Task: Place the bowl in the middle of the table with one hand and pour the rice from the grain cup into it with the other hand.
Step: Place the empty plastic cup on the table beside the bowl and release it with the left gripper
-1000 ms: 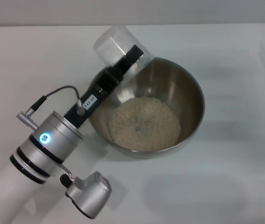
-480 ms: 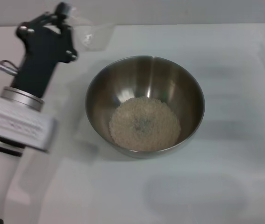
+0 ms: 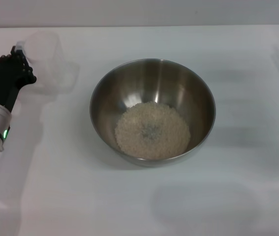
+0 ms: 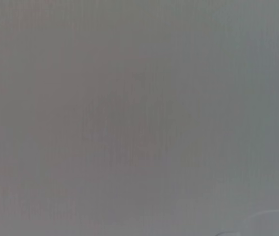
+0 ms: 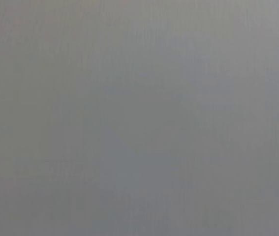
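- Left claw [image 3: 17, 61] grips the cup [image 3: 48, 59], upright, well left of the bowl [image 3: 152, 112].
- Rice [image 3: 152, 130] lies in the bowl on the tabletop [image 3: 237, 196].
- Right claw unseen.

Left arm at the table's far left edge

The left gripper [image 3: 20, 58] points away from the robot, well left of the bowl [image 3: 152, 111], fingers clamped on the grain cup [image 3: 48, 61].
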You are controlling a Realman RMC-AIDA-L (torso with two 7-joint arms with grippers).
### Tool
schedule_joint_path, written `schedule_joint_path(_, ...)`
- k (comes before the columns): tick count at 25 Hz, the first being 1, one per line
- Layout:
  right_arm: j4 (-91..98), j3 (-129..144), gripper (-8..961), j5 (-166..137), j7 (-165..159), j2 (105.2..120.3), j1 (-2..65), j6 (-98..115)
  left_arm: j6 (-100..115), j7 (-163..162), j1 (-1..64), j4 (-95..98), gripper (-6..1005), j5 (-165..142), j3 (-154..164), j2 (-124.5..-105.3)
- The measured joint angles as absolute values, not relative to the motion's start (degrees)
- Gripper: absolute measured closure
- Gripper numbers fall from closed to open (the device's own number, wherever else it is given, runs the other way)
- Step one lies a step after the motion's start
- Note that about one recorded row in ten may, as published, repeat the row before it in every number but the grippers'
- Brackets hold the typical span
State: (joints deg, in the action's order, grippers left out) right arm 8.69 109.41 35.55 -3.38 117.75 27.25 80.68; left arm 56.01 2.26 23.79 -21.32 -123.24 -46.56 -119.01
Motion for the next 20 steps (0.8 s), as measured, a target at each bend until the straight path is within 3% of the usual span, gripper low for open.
schedule_joint_path(20, 8.70, 109.41, 162, 35.60, -3.43, 117.72, 27.42, 80.60, 50.13, 1.98, 24.08, -20.82, 836, -123.53, -45.08, -119.09)
